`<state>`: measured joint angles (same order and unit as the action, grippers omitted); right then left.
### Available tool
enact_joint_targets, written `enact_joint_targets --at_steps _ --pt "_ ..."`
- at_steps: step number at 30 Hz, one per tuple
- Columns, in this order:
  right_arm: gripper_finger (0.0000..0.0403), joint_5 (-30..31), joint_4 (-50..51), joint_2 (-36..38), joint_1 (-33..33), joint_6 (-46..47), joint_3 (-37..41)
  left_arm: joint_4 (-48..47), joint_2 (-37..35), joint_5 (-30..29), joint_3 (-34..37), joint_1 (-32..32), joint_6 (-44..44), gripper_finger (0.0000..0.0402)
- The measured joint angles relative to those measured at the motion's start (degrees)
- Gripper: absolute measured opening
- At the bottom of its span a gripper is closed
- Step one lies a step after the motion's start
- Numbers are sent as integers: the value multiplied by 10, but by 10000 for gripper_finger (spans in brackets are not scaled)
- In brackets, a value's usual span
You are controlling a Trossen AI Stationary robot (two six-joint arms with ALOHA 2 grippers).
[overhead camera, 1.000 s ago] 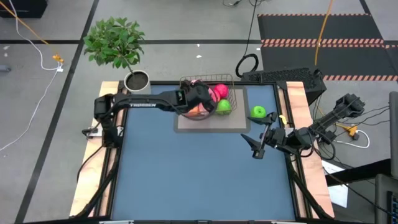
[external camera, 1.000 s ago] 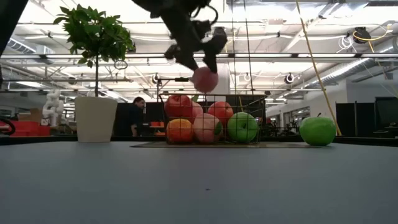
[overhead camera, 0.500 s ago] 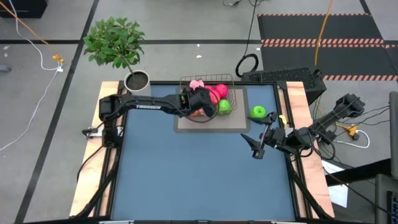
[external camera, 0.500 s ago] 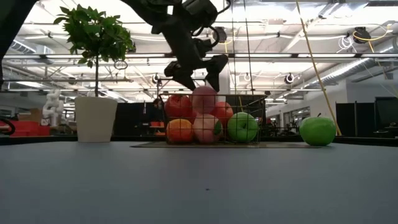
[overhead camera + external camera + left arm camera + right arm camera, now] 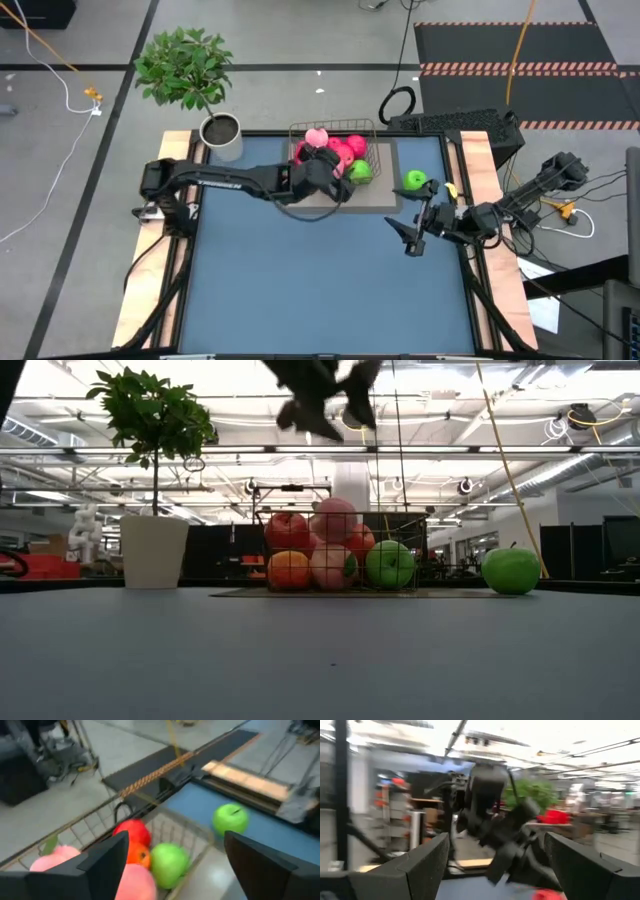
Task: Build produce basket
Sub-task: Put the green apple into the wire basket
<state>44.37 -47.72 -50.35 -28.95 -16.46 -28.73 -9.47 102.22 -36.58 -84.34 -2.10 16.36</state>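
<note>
The wire basket stands on a grey mat at the far middle of the table. It holds several fruits: a pink peach on top of the pile, red ones, an orange one and a green apple. A second green apple sits alone on the table to the basket's right. My left gripper hovers open and empty above the basket's near side. My right gripper stands open and empty in the air at the right.
A grey plant pot stands at the table's far left corner, with a leafy plant growing in it. Wooden rails run along the table's left and right sides. The blue tabletop spreads toward the near edge.
My left gripper held the pink peach above the basket, let it go onto the top of the pile, then rose and drew back toward the table's near edge. The peach now rests on the other fruits.
</note>
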Motion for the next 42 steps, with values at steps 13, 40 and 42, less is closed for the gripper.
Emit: enact_joint_targets --at_steps 13,40,42 --pt "320 -132 -1 -61 81 134 0 -173 -85 -196 0 188 27 207" --pt "320 -116 176 -135 127 371 0 -52 -345 -175 423 226 138 145" --pt "320 -114 263 -129 129 413 -13 64 -350 -79 464 222 30 145"
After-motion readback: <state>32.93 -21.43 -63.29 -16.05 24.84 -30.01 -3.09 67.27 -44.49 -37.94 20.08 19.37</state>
